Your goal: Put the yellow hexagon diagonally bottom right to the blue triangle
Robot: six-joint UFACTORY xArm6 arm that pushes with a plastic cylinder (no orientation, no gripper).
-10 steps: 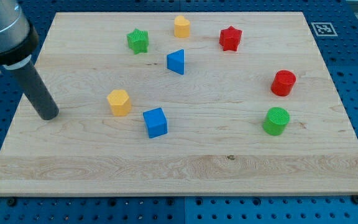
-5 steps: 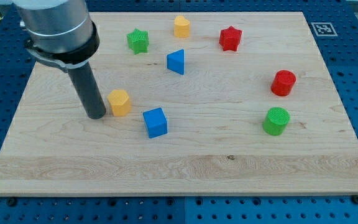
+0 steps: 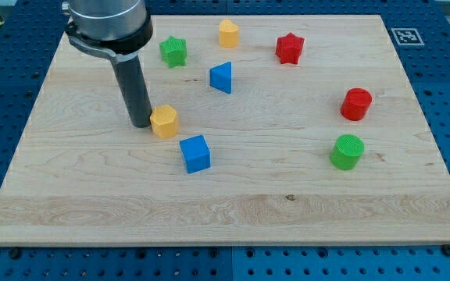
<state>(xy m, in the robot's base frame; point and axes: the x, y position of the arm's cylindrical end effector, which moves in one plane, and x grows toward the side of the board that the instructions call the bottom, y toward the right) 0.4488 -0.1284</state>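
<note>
The yellow hexagon (image 3: 164, 121) lies left of the board's middle. My tip (image 3: 141, 123) touches its left side. The blue triangle (image 3: 222, 77) stands up and to the right of the hexagon, well apart from it. The blue cube (image 3: 195, 153) sits just below and to the right of the hexagon.
A green star (image 3: 173, 51) and a yellow heart-like block (image 3: 228, 33) lie near the view's top, with a red star (image 3: 289, 48) to their right. A red cylinder (image 3: 356, 104) and a green cylinder (image 3: 347, 151) stand at the right. The wooden board (image 3: 233, 218) lies on a blue pegboard.
My tip has moved right across the board, reached the yellow hexagon's left side and pushed it a little to the right and up. The other blocks have not moved.
</note>
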